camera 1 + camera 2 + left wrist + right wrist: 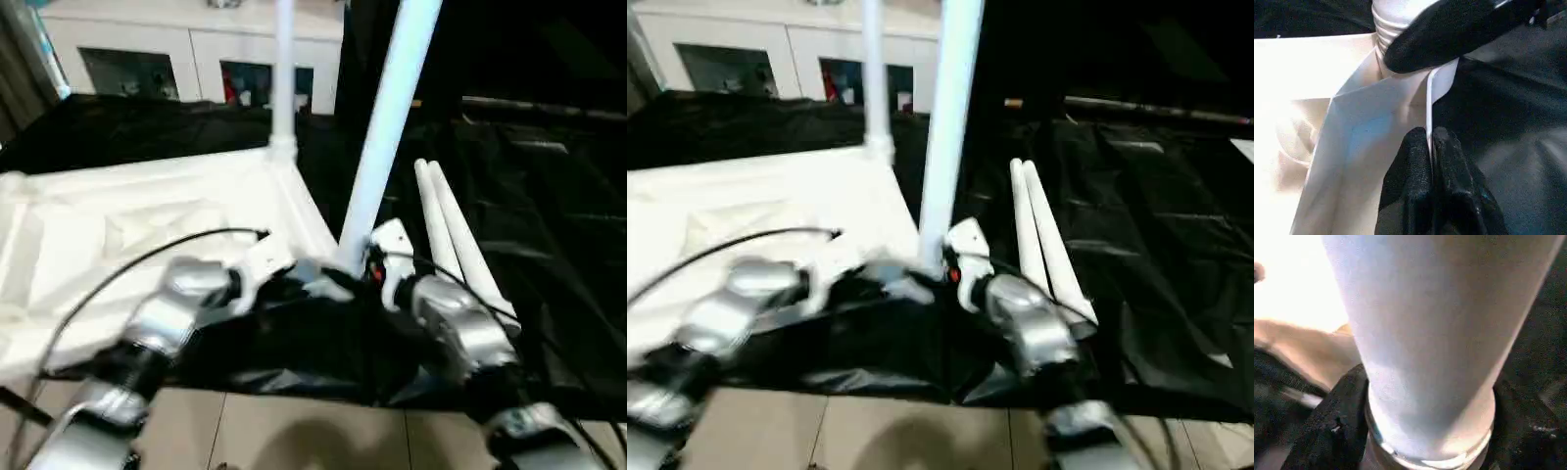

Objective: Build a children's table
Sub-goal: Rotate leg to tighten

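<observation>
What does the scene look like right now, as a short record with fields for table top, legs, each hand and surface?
table top: white table top lying underside up on the black cloth
fitted leg: one leg upright in the far corner socket
leg in work: second leg standing at the near corner, leaning slightly
spare legs: two legs lying side by side on the cloth
left hand: left hand pinching the table top's edge
right hand: right hand at the base of the second leg
</observation>
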Tool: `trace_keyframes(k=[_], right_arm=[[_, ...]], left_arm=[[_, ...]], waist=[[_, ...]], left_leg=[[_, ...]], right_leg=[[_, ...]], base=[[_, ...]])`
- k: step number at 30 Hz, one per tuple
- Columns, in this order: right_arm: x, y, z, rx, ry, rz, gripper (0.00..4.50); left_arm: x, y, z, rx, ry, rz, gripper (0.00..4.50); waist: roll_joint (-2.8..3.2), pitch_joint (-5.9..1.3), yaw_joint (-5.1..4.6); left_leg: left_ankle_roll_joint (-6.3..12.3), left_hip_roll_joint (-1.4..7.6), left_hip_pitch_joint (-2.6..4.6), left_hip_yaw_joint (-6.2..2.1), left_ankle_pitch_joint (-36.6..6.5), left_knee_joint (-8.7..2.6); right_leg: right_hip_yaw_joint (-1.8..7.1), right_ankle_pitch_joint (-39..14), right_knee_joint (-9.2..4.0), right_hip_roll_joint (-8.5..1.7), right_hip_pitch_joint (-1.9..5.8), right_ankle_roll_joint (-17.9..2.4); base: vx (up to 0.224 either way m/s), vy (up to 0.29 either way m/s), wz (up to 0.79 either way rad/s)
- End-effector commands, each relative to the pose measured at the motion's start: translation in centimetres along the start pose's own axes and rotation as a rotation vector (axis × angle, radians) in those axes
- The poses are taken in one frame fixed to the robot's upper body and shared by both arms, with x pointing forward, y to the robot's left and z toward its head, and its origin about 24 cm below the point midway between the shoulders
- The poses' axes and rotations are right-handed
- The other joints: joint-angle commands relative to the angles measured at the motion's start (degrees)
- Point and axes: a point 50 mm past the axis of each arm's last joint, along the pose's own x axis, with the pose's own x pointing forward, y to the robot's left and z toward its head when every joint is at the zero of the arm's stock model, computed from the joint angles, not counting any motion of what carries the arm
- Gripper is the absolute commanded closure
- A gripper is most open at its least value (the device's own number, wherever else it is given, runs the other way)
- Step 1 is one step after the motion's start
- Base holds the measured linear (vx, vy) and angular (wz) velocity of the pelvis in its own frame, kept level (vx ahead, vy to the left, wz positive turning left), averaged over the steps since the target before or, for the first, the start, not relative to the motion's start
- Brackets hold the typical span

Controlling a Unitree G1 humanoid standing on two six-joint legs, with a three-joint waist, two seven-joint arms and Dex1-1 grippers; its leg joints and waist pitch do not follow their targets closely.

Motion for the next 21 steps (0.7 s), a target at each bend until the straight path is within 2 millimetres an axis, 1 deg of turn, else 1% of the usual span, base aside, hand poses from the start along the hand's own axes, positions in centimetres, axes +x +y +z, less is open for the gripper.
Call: trace_keyframes(k=[1, 2, 4, 5, 6, 7, 8, 9, 10, 11, 12, 13, 14, 15, 16, 17, 18, 19, 20, 21], right_arm=[[-0.1, -0.9, -2.0, 0.065, 0.09, -0.132, 1.73], [0.4, -0.4, -2.0, 0.094, 0.097, -0.171, 1.73], [1.0, 0.4, -1.9, 0.113, 0.093, -0.183, 1.73], [1.1, 0.6, -1.8, 0.114, 0.09, -0.18, 1.73], [1.5, 1.2, -1.6, 0.099, 0.079, -0.167, 1.73], [1.7, 1.5, -1.5, 0.092, 0.075, -0.154, 1.73], [1.8, 1.7, -1.5, 0.088, 0.072, -0.148, 1.73], [1.8, 1.8, -1.5, 0.088, 0.071, -0.145, 1.73], [2.1, 2.4, -1.1, 0.077, 0.041, -0.101, 1.73], [2.2, 2.5, -0.9, 0.073, 0.029, -0.086, 1.73], [2.2, 2.5, -0.6, 0.069, 0.008, -0.075, 1.38], [2.2, 2.4, -0.4, 0.064, -0.008, -0.075, 1.17], [2.1, 2.2, -0.1, 0.056, -0.028, -0.055, 1.04], [2.0, 2.1, 0.0, 0.052, -0.035, -0.047, 1.01], [1.8, 1.9, 0.2, 0.031, -0.047, -0.013, 0.98], [1.8, 1.8, 0.3, 0.023, -0.049, 0.001, 0.89], [1.7, 1.8, 0.3, 0.019, -0.05, 0.007, 0.76], [1.5, 1.6, 0.5, -0.019, -0.047, 0.049, 0.63], [1.0, 1.3, 0.7, -0.07, -0.035, 0.123, 0.55], [1.0, 1.3, 0.7, -0.07, -0.035, 0.123, 0.51]], left_arm=[[0.1, 1.0, 0.0, -0.058, 0.003, 0.127, 4.5], [0.8, 1.0, 0.4, -0.075, 0.003, 0.149, 4.5], [1.6, 0.7, 0.9, -0.085, -0.004, 0.156, 4.5], [1.8, 0.5, 1.1, -0.086, -0.006, 0.155, 4.5], [2.3, 0.2, 1.4, -0.081, -0.013, 0.145, 4.5], [2.5, 0.0, 1.4, -0.08, -0.016, 0.14, 4.5], [2.6, -0.1, 1.5, -0.079, -0.017, 0.136, 4.5], [2.6, -0.1, 1.5, -0.078, -0.018, 0.136, 4.5], [2.7, -0.2, 1.6, -0.063, -0.027, 0.127, 4.5], [2.7, -0.2, 1.6, -0.056, -0.029, 0.125, 4.5], [2.6, -0.1, 1.6, -0.05, -0.034, 0.12, 4.5], [2.5, -0.1, 1.5, -0.053, -0.032, 0.116, 4.5], [2.1, 0.0, 1.3, -0.038, -0.039, 0.107, 4.5], [2.0, 0.0, 1.2, -0.03, -0.042, 0.103, 4.5], [1.5, 0.1, 0.9, -0.026, -0.04, 0.093, 4.5], [1.3, 0.2, 0.7, -0.026, -0.038, 0.089, 4.5], [1.2, 0.2, 0.7, -0.027, -0.038, 0.088, 4.5], [0.8, 0.3, 0.4, -0.022, -0.04, 0.078, 4.5], [0.2, 0.4, 0.0, -0.013, -0.044, 0.058, 4.5], [0.2, 0.4, 0.0, -0.013, -0.044, 0.058, 4.5]], waist=[[0.59, -3.68, -0.16], [0.73, -3.71, 0.0], [0.59, -3.8, 0.05], [0.75, -3.87, 0.0], [0.76, -3.88, 0.07], [0.48, -3.87, -0.02], [0.53, -3.93, 0.08], [0.54, -3.85, 0.11], [0.63, -3.84, 0.07], [0.32, -3.81, 0.03], [0.51, -3.76, 0.04], [0.55, -3.73, 0.02], [0.4, -3.75, 0.02], [0.56, -3.73, -0.02], [0.53, -3.76, -0.05], [0.47, -3.83, -0.14], [0.55, -3.87, -0.13], [0.62, -3.87, -0.24], [0.56, -3.89, -0.34], [0.47, -3.86, -0.31]], left_leg=[[-0.84, 1.03, 0.18, -0.1, -10.7, -4.09], [-0.54, 1.1, -0.02, -0.08, -10.1, -4.06], [-0.39, 1.08, -0.03, -0.13, -9.7, -4.09], [-0.03, 1.02, -0.25, -0.08, -9.6, -4.04], [0.02, 1.07, -0.23, -0.12, -9.5, -4.05], [0.25, 1.04, -0.33, -0.02, -9.4, -4.04], [0.43, 1.0, -0.44, -0.06, -9.0, -4.01], [0.75, 1.01, -0.38, -0.03, -9.2, -4.02], [0.98, 1.01, -0.41, -0.04, -9.5, -4.05], [1.08, 1.03, -0.41, 0.0, -9.8, -4.06], [1.06, 1.03, -0.35, -0.03, -10.4, -4.1], [1.03, 1.08, -0.29, -0.05, -10.8, -4.14], [1.09, 1.09, -0.28, -0.03, -10.8, -4.14], [1.25, 1.13, -0.39, -0.1, -11.0, -4.21], [1.49, 1.13, -0.41, -0.08, -11.0, -4.19], [1.62, 1.16, -0.69, -0.19, -10.3, -4.22], [1.75, 1.15, -0.73, -0.21, -9.9, -4.2], [1.96, 1.15, -0.65, -0.18, -9.4, -4.15], [2.14, 1.2, -0.67, -0.15, -9.1, -4.12], [2.73, 1.22, -0.78, -0.09, -8.7, -4.03]], right_leg=[[3.49, -19.8, -5.49, -3.43, 2.94, -7.1], [3.59, -18.0, -5.32, -3.55, 2.97, -7.3], [3.53, -15.7, -5.02, -3.35, 3.11, -7.7], [3.56, -14.7, -4.94, -3.36, 3.23, -7.8], [3.56, -14.4, -4.91, -3.43, 3.27, -7.9], [3.56, -14.2, -4.95, -3.39, 3.32, -8.0], [3.55, -14.0, -4.82, -3.49, 3.45, -8.0], [3.56, -14.2, -4.94, -3.49, 3.39, -7.8], [3.54, -14.7, -5.04, -3.51, 3.38, -7.7], [3.51, -15.3, -5.14, -3.53, 3.36, -7.6], [3.51, -16.8, -5.31, -3.62, 3.3, -7.3], [3.52, -17.6, -5.37, -3.59, 3.23, -7.2], [3.52, -17.7, -5.39, -3.61, 3.23, -7.1], [3.53, -17.8, -5.37, -3.64, 3.33, -7.1], [3.53, -17.4, -5.34, -3.58, 3.33, -7.0], [3.53, -16.4, -5.09, -3.67, 3.64, -7.2], [3.49, -15.9, -5.04, -3.65, 3.65, -7.4], [3.5, -15.0, -4.96, -3.57, 3.57, -7.8], [3.54, -14.4, -4.91, -3.54, 3.64, -8.1], [3.54, -13.4, -4.83, -3.56, 3.73, -8.5]], base=[[0.0, 0.0, 0.0], [0.0, 0.0, 0.0], [0.0, 0.0, 0.0], [0.0, 0.0, 0.0], [0.0, 0.0, 0.0], [0.0, 0.0, 0.0], [0.0, 0.0, 0.0], [0.0, 0.0, 0.0], [0.0, 0.0, 0.0], [0.0, 0.0, 0.0], [0.0, 0.0, 0.0], [0.0, 0.0, 0.0], [0.0, 0.0, 0.0], [0.0, 0.0, 0.0], [0.0, 0.0, 0.0], [0.0, 0.0, 0.0], [0.0, 0.0, 0.0], [0.0, 0.0, 0.0], [0.0, 0.0, 0.0], [0.0, 0.0, 0.0]])
